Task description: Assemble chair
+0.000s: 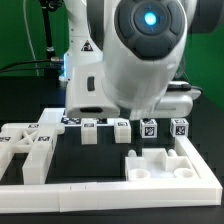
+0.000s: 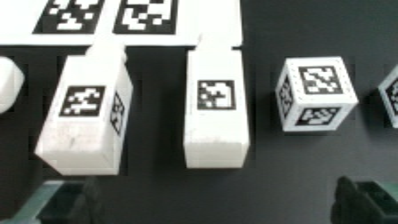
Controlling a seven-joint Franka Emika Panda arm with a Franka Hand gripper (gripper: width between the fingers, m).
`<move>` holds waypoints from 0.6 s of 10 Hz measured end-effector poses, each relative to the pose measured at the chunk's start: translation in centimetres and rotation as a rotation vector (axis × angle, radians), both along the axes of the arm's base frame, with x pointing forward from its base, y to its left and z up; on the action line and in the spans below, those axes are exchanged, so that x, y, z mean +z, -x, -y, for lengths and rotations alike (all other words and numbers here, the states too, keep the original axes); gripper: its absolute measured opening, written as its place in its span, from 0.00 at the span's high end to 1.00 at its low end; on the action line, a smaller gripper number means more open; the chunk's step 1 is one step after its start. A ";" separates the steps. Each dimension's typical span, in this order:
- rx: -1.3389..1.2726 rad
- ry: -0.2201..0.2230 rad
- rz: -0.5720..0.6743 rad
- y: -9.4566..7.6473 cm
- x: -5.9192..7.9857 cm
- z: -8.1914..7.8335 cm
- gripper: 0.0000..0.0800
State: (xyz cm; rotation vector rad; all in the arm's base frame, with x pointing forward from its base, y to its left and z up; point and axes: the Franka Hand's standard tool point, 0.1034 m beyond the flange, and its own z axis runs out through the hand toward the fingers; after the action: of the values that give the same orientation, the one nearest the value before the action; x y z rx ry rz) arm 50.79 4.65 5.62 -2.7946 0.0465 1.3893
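Observation:
The chair is in loose white tagged parts on the black table. In the wrist view two long white leg pieces (image 2: 86, 110) (image 2: 217, 105) lie side by side, with a cube-shaped piece (image 2: 317, 92) beside them and another (image 2: 391, 100) at the picture's edge. My gripper (image 2: 214, 205) hovers above them, open and empty; only its dark fingertips (image 2: 63, 200) show. In the exterior view the small pieces (image 1: 121, 130) stand in a row under the arm (image 1: 140, 50), which hides the jaws. A flat piece with holes (image 1: 160, 165) lies at the front right.
The marker board (image 2: 107, 18) lies just beyond the leg pieces. Larger blocky white parts (image 1: 30, 150) sit at the exterior view's left. The long white L-shaped border rail (image 1: 110, 188) runs along the front and right edges.

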 end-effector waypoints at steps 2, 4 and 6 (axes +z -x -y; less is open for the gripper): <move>0.001 0.001 -0.013 -0.1 -0.7 0.0 0.19; 0.007 0.004 -0.015 1.4 -2.3 -0.5 0.19; 0.015 0.012 -0.035 2.8 -3.3 -0.8 0.19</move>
State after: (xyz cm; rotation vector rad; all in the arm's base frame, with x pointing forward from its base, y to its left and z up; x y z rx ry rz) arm 47.96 5.43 2.31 -2.7858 0.0341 1.4465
